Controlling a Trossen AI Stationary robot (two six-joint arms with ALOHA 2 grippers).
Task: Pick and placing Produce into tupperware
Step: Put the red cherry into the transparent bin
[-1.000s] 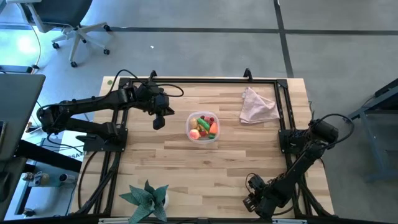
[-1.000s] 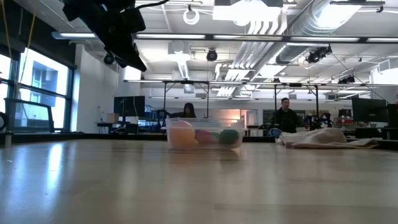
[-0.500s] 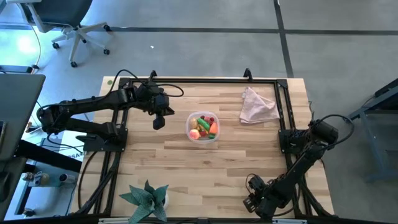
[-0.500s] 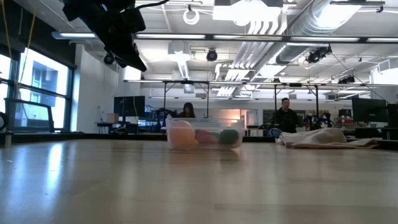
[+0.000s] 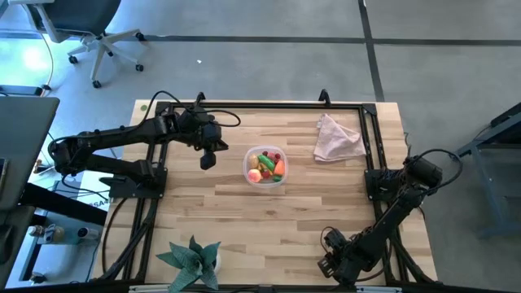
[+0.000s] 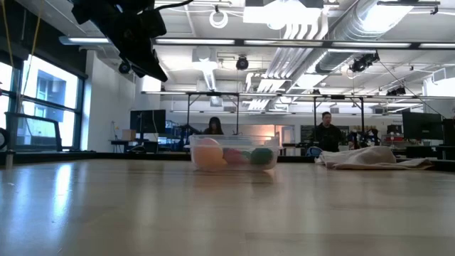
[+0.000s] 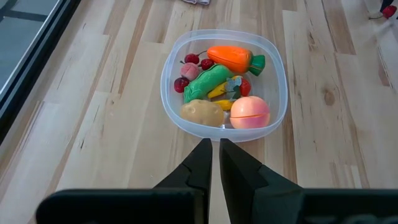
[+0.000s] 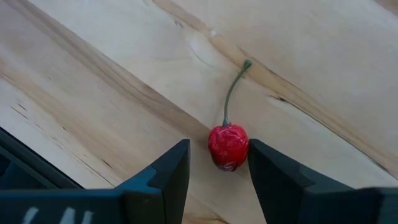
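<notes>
The clear tupperware [image 5: 266, 167] stands on the table's middle and holds produce: an orange carrot [image 7: 230, 58], a green piece [image 7: 208, 82], a tan potato [image 7: 202, 112], a pink-red piece [image 7: 250, 112] and red cherries [image 7: 193, 60]. My left gripper [image 7: 214, 155] is shut and empty, raised above the table just left of the tupperware [image 5: 208, 160]. My right gripper [image 8: 217, 158] is open, low at the table's near right corner [image 5: 330, 264]. Its fingers stand on either side of a single red cherry [image 8: 228, 147], which lies on the wood with its green stem pointing away. My right gripper has one finger [image 8: 264, 168] right beside the cherry's round side [image 8: 244, 149], and a gap shows at the other finger. I cannot tell whether that finger touches the cherry. The cherry lies on the table.
A pinkish-beige cloth [image 5: 338, 138] lies crumpled at the far right of the table. A green leafy fake plant [image 5: 191, 260] stands at the near left edge. A black frame [image 5: 260, 106] runs along the table's far and side edges. People show in the room beyond the table [image 6: 327, 131].
</notes>
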